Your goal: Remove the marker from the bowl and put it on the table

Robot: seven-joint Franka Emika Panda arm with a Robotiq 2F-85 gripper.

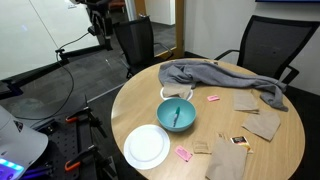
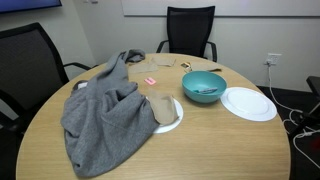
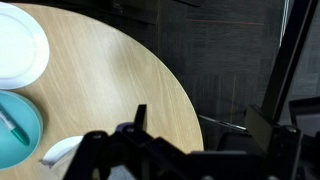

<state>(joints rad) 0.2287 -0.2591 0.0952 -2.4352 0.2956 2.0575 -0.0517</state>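
Observation:
The teal-blue bowl (image 1: 177, 115) stands on the round tan table (image 1: 265, 150), next to the white plate. It shows in both exterior views (image 2: 203, 86) and at the left edge of the wrist view (image 3: 14, 135). The thin white marker (image 1: 176, 114) lies inside the bowl, seen also in an exterior view (image 2: 206, 92) and in the wrist view (image 3: 11, 126). My gripper (image 3: 200, 130) is open and empty. It hangs beyond the table's edge, well away from the bowl.
A white plate (image 1: 147, 147) lies beside the bowl. A grey cloth (image 2: 105, 112) covers part of the table. Small pink pieces (image 1: 183, 154) and tan flat pieces (image 1: 262, 124) are scattered about. Office chairs (image 2: 190, 30) stand around the table.

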